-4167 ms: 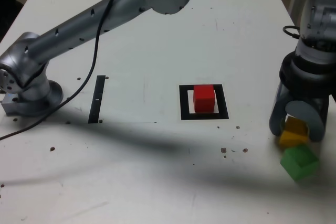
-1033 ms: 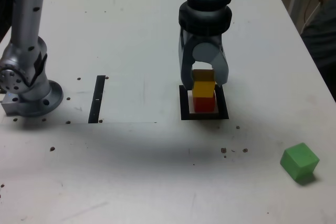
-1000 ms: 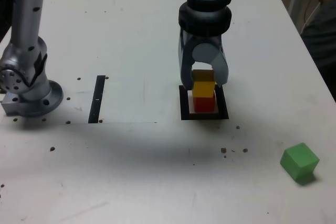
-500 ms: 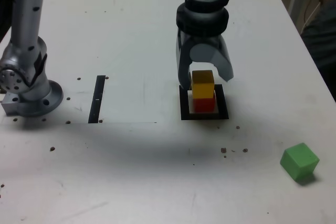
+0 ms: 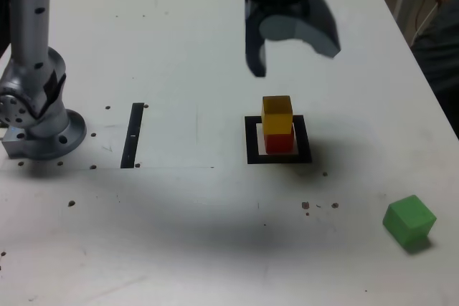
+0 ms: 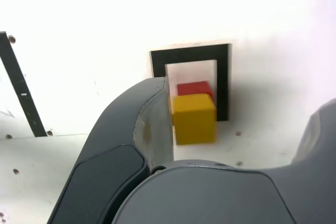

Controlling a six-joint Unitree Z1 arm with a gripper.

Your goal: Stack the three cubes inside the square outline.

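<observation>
While my gripper (image 5: 290, 48) hangs above the stack with its jaws spread wide and nothing between them, two cubes sit piled inside the square outline (image 5: 278, 158).

From the exterior view I see the yellow cube (image 5: 277, 115) resting on the red cube (image 5: 280, 142), both within the outline's white centre, and neither touched by the fingers (image 5: 256, 48) above them. My wrist view looks down between the spread fingers (image 6: 142, 129) onto the yellow cube (image 6: 193, 118), with a sliver of the red cube (image 6: 194, 87) showing past it and the outline (image 6: 189, 56) framing both. Meanwhile the green cube (image 5: 409, 221) lies by itself on the table (image 5: 179, 34), well apart from the stack, toward the exterior view's lower right. A thin black strip (image 5: 133, 135) lies well off on the exterior view's left, near the arm's base (image 5: 36, 120).
</observation>
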